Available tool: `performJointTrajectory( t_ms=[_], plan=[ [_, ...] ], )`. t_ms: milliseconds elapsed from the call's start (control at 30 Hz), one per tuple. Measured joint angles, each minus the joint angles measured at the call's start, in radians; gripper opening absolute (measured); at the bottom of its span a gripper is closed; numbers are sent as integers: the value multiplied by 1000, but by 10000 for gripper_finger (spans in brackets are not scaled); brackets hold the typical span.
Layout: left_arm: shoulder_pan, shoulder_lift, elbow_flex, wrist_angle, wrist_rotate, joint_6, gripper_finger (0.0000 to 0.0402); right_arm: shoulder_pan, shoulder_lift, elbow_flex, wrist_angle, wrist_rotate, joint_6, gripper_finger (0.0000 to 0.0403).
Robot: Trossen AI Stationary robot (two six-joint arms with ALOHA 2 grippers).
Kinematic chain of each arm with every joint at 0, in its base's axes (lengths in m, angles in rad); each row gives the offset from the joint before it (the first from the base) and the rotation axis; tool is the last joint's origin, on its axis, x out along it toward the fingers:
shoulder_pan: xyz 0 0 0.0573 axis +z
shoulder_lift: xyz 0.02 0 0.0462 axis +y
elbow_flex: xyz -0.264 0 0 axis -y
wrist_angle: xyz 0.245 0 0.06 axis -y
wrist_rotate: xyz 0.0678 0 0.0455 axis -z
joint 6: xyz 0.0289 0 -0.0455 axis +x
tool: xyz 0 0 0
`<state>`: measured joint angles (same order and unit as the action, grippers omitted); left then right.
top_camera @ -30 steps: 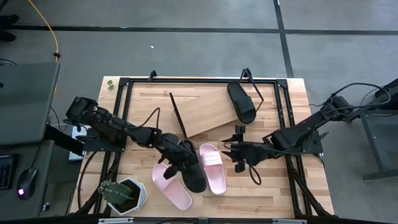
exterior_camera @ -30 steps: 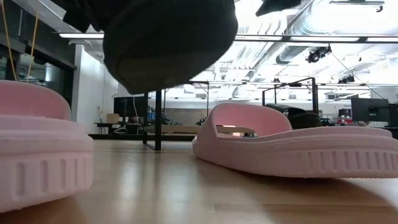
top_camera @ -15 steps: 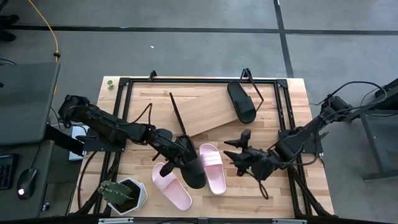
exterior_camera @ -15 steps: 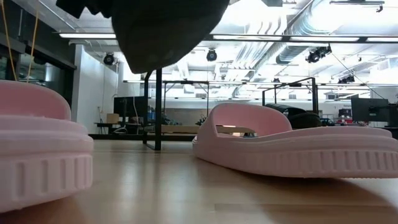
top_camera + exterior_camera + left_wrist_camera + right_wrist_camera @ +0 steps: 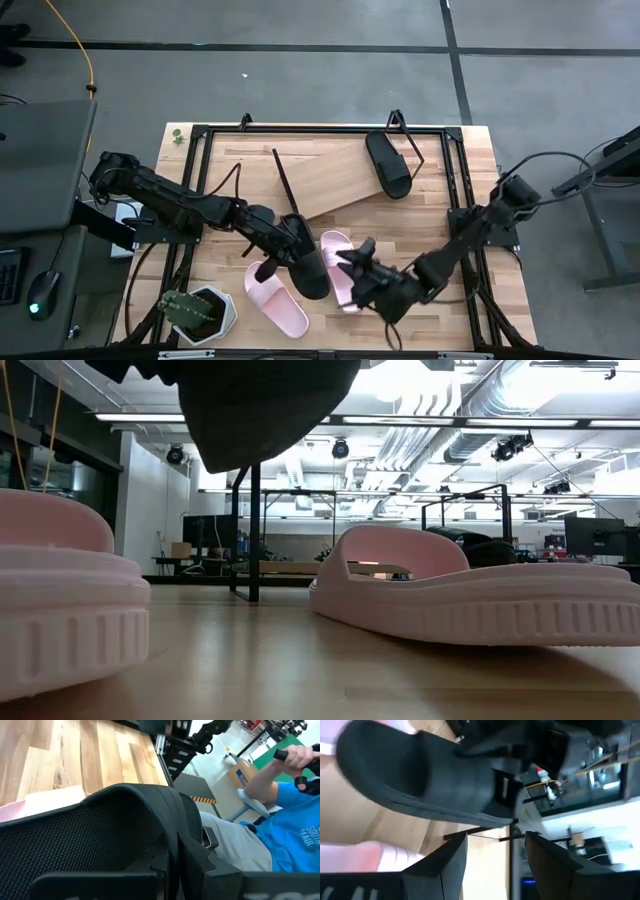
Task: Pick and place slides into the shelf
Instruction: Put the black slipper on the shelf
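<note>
My left gripper (image 5: 280, 252) is shut on a black slide (image 5: 306, 264), which hangs above the table, as the low view shows (image 5: 270, 400). Two pale pink slides lie sole-down on the tabletop, one (image 5: 277, 301) near the front and one (image 5: 336, 262) beside the black slide. My right gripper (image 5: 352, 272) stands open just right of that second pink slide, pointing toward the table's left (image 5: 495, 862); it touches nothing. Another black slide (image 5: 388, 163) lies on the right end of the slanted shelf board (image 5: 335, 175). My left gripper holds the black slide at its strap, on the slide's left edge (image 5: 492, 782). It comes in from the table's left, slanting slightly down. Seen from the wrist, the strap's mesh inside (image 5: 100, 835) fills the lower left of the picture. The slide is lifted clear of the table and tilted.
A potted cactus in a white pot (image 5: 200, 312) stands at the front left corner. A black metal frame (image 5: 200, 180) runs round the tabletop. A person in a blue shirt (image 5: 290, 835) sits beyond the table.
My right gripper has swung toward the table's near left, from right of the pink slide down to its front end, and has rolled about its own axis while staying open. My left gripper has raised the black slide a little.
</note>
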<state>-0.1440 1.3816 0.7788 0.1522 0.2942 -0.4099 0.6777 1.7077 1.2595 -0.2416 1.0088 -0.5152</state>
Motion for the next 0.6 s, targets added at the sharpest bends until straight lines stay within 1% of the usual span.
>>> performJointTrajectory(
  t_ms=[167, 300, 433, 500, 600],
  plan=[
    [0, -22, 0, -14, 1, 22, 19, 34, 117, 136, -81, 101, -63, 190],
    [0, -40, 0, -21, 1, 40, 19, 47, 173, 227, -106, 170, -71, 190],
    [0, -59, -1, -38, -6, 45, 19, 47, 189, 274, -106, 152, -69, 190],
    [0, -66, 2, -22, -14, 55, 19, 47, 190, 276, -116, 134, -69, 190],
    [0, -91, 0, -41, -18, 63, 19, 50, 191, 276, -141, 111, -60, 190]
  ],
)
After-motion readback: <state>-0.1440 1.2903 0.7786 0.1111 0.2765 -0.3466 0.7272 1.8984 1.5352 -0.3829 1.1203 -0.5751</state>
